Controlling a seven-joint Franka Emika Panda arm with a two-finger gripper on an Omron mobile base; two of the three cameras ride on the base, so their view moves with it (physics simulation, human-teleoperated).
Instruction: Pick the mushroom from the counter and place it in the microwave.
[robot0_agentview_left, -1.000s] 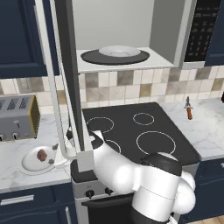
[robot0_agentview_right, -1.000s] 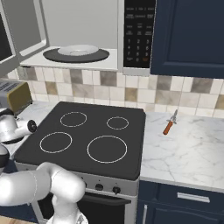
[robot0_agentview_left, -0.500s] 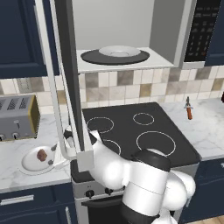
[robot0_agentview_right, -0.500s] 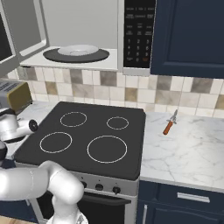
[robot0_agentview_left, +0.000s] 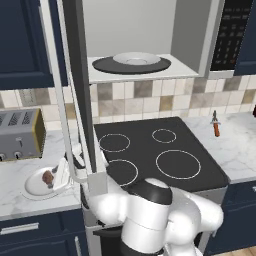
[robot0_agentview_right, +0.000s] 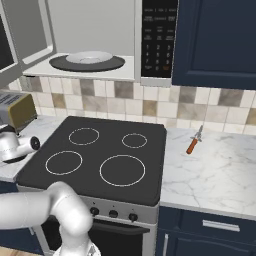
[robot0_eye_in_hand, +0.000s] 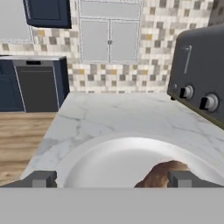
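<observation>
My gripper (robot0_eye_in_hand: 109, 179) hung wide open over the mushroom (robot0_eye_in_hand: 162, 174), which sat off-centre, so I needed to recentre before closing.

I'm in a home kitchen, rendered. Black stovetop (robot0_agentview_right: 100, 152) with white rings, open microwave (robot0_agentview_left: 145, 47) above it, tiled backsplash (robot0_agentview_right: 150, 100). Toaster (robot0_agentview_left: 20, 132) sits at the left end of the marble counter (robot0_agentview_right: 215, 172), over navy cabinets (robot0_agentview_right: 210, 235).
</observation>
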